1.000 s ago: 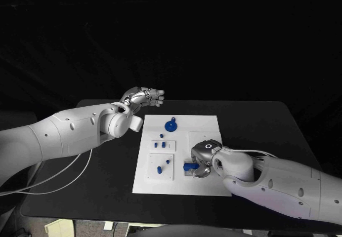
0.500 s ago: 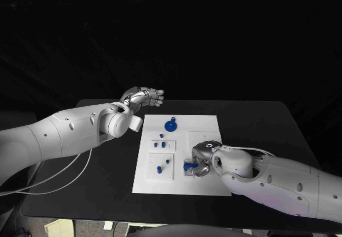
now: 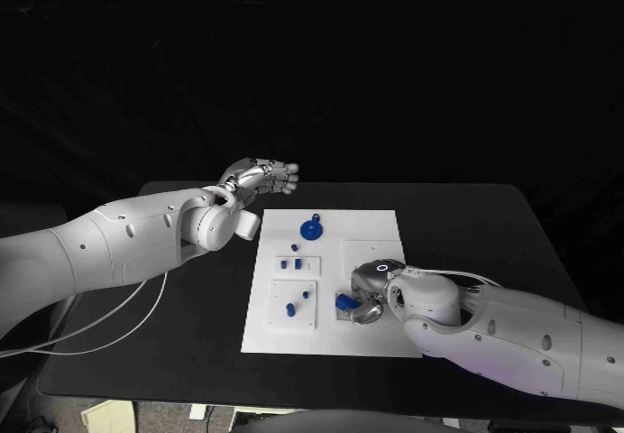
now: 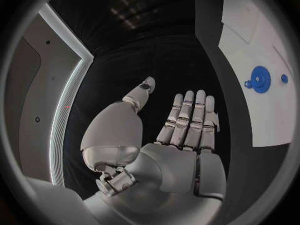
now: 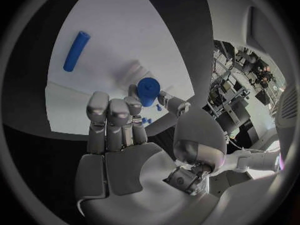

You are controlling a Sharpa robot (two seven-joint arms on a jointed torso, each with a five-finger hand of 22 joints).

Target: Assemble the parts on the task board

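Observation:
The white task board (image 3: pixel 332 338) lies in the middle of the black table. My right hand (image 3: pixel 365 301) hovers low over the board's near right part and pinches a short blue cylinder (image 3: pixel 344 305) between thumb and a finger; the right wrist view shows that cylinder (image 5: pixel 148 91) upright at the fingertips. A blue rod (image 5: pixel 76 51) lies flat on the board beyond it. A blue round part (image 3: pixel 312 229) sits at the board's far end, with small blue pegs (image 3: pixel 295 264) standing mid-board. My left hand (image 3: pixel 264 177) is raised past the board's far left corner, fingers straight, holding nothing.
Two more blue pegs (image 3: pixel 291 309) stand in the board's near left block. A white cable (image 3: pixel 123 314) hangs under my left arm along the table's left side. Bare black table (image 3: pixel 474 225) stretches right of the board.
My right arm has shifted very slightly towards the near edge, still holding the blue cylinder. The left arm has not moved.

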